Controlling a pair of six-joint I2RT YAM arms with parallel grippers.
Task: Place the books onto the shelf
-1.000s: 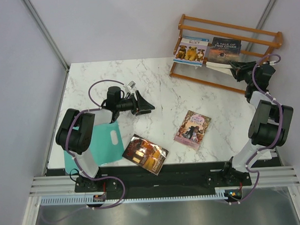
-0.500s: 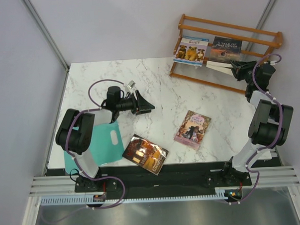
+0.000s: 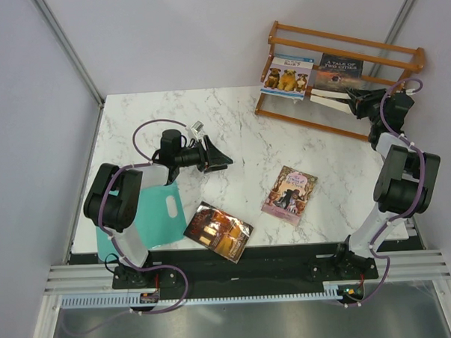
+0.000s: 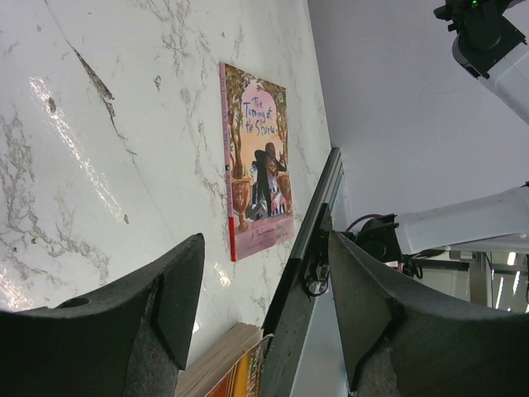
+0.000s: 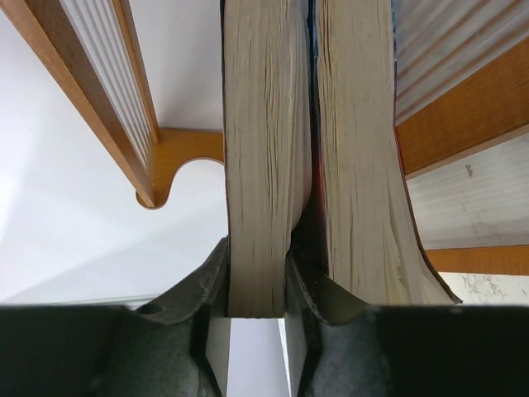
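Note:
The shelf (image 3: 370, 47) stands at the far right with two books leaning on it: a light-blue one with dogs (image 3: 286, 75) and the dark "A Tale of Two Cities" (image 3: 337, 72). My right gripper (image 3: 351, 100) is at the shelf, shut on "A Tale of Two Cities", whose page edges face the camera, pressed against a neighbouring book (image 5: 357, 165). A pink-purple book (image 3: 289, 194) and a dark red-brown book (image 3: 218, 231) lie flat on the table. My left gripper (image 3: 219, 160) hovers open over the table's middle, holding nothing, and its wrist view shows the pink-purple book (image 4: 256, 157) ahead.
A teal flat sheet (image 3: 156, 213) with a handle hole lies under the left arm at the near left. Wooden rails (image 5: 99, 83) of the shelf flank the held book. A black rail (image 4: 310, 248) runs along the table's near edge.
My right gripper has nudged its book slightly further up against the shelf. The left arm has not moved.

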